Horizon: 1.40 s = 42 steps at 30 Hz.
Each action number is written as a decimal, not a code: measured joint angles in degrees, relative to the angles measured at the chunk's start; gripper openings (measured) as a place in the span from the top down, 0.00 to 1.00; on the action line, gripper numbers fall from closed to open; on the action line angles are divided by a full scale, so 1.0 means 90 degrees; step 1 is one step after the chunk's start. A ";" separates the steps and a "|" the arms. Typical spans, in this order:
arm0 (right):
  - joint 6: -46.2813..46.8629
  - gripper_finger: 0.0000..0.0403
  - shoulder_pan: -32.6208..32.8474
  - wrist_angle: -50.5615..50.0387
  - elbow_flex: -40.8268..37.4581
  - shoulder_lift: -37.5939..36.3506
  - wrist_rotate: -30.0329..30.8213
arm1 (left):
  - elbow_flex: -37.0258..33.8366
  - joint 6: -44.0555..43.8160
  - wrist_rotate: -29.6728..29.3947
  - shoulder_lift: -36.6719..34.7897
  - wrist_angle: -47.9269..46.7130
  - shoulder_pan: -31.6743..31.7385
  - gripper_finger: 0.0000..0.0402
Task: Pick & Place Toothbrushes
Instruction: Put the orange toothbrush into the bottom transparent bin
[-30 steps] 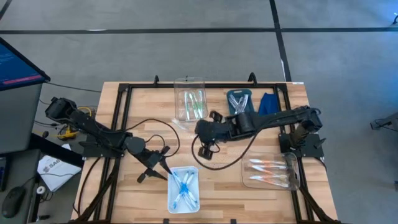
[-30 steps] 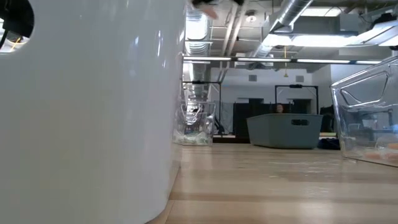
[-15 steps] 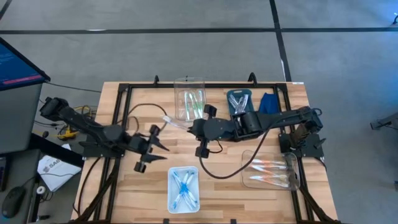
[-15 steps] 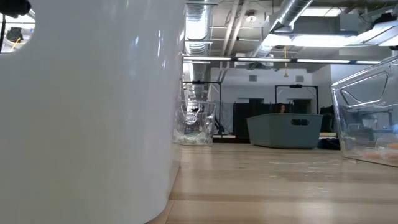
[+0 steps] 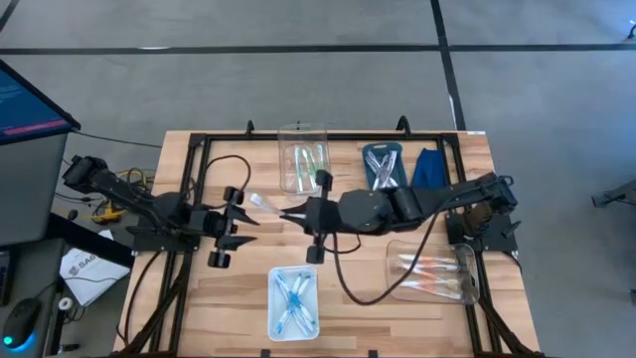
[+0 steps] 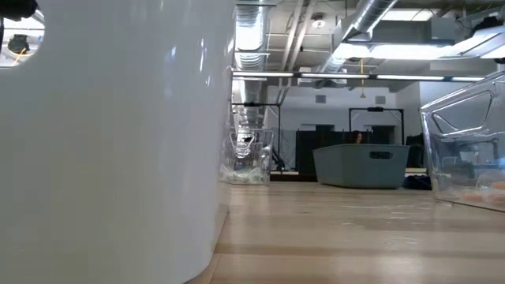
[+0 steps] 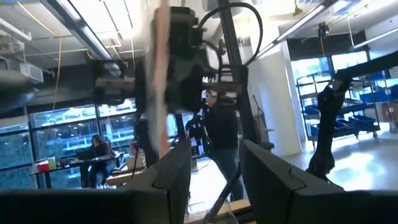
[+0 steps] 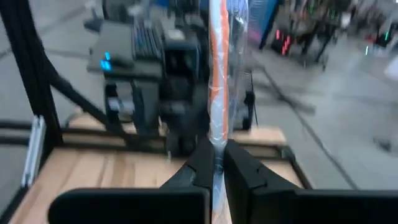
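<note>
High view shows the two dark arms meeting over the middle of the pale wooden table (image 5: 229, 298), which is edged by a black metal frame. The right gripper (image 5: 291, 213) reaches across from the right side, its fingers pinched tight on an orange-and-clear toothbrush (image 8: 217, 93); in the right wrist view the thin stick rises straight up out of the closed fingertips, wrapped in glossy clear film. The left gripper (image 5: 241, 213) faces it from the left, just short of the right gripper's tip, its fingers (image 7: 177, 165) parted to a moderate gap in the left wrist view and closing on nothing; the toothbrush shows there as a blurred pale-orange stripe ahead of them. Bare wood lies around both grippers, with loose black cables looping across it. A white tray (image 5: 292, 301) at the near edge holds blue toothbrushes, a clear container (image 5: 303, 157) at the far edge holds green ones, another clear container (image 5: 437, 273) on the right holds orange ones, and a dark teal bin (image 5: 382, 162) stands beside a folded blue cloth (image 5: 429, 165). Low view is mostly filled by a smooth white wall close to the lens, with clear containers farther off.
</note>
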 joint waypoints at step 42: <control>-0.0127 0.98 -0.0407 1.2673 -0.5792 0.0103 -0.2832 | 0.0316 -0.0433 -0.0190 0.0202 0.0989 0.0083 0.67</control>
